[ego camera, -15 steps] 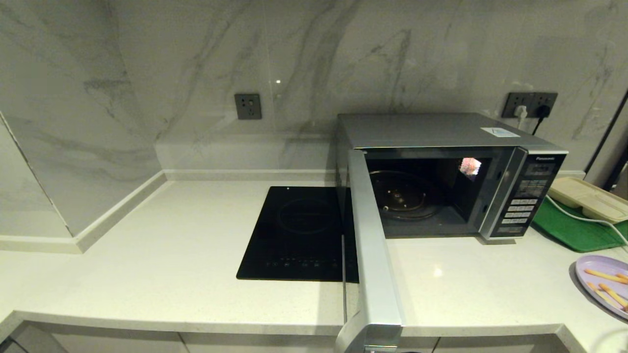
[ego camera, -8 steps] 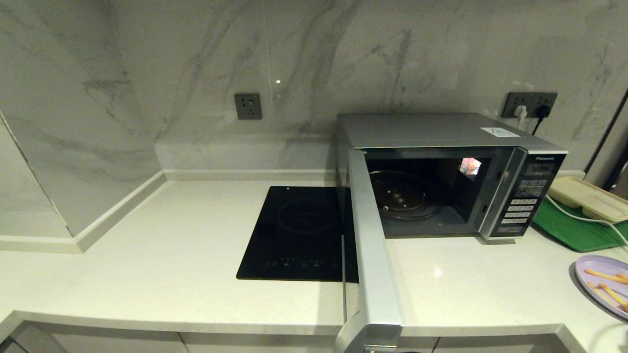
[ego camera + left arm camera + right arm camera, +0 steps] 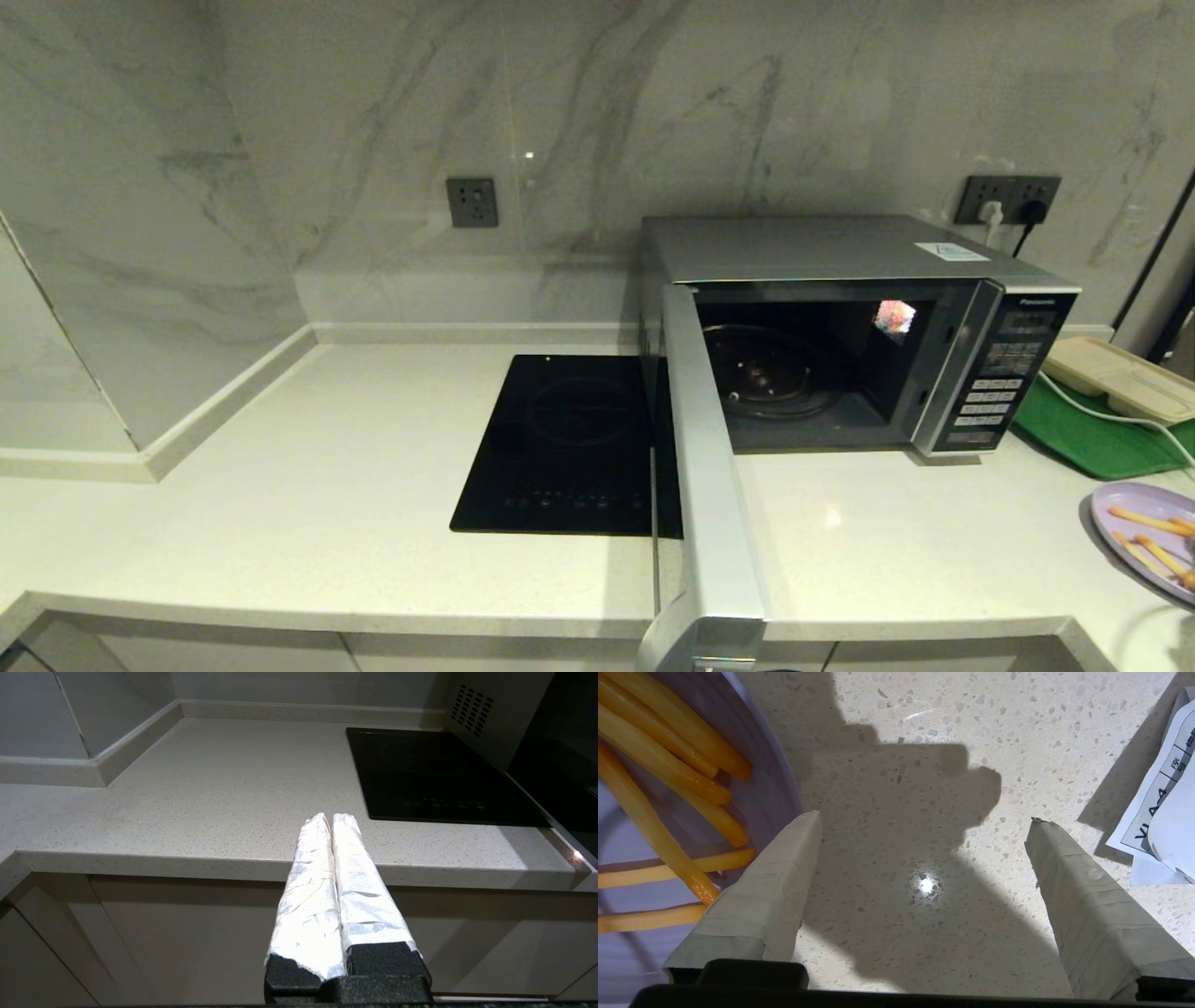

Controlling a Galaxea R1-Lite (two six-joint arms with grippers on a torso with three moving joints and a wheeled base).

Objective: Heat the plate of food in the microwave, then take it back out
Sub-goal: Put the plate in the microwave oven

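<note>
The microwave (image 3: 822, 247) stands at the back right of the counter, its door (image 3: 709, 485) swung wide open toward me and its glass turntable (image 3: 770, 373) bare. The plate of food (image 3: 1144, 537), lilac with orange-yellow sticks, lies at the counter's far right edge. In the right wrist view my right gripper (image 3: 923, 817) hangs open just above the countertop beside the plate (image 3: 770, 779). One finger (image 3: 775, 886) overlaps the plate's rim near the sticks (image 3: 668, 765). My left gripper (image 3: 327, 817) is shut and empty, parked raised before the counter's front edge.
A black induction cooktop (image 3: 569, 443) lies left of the open door. A green tray (image 3: 1092, 439) with a beige compartment tray (image 3: 1120, 378) and a white cable sits right of the microwave. Printed paper (image 3: 1157, 812) lies by the right gripper's other finger.
In the head view the plate has shifted a trifle to the left and the shadow at the lower right corner has grown darker. The microwave and left arm have not moved.
</note>
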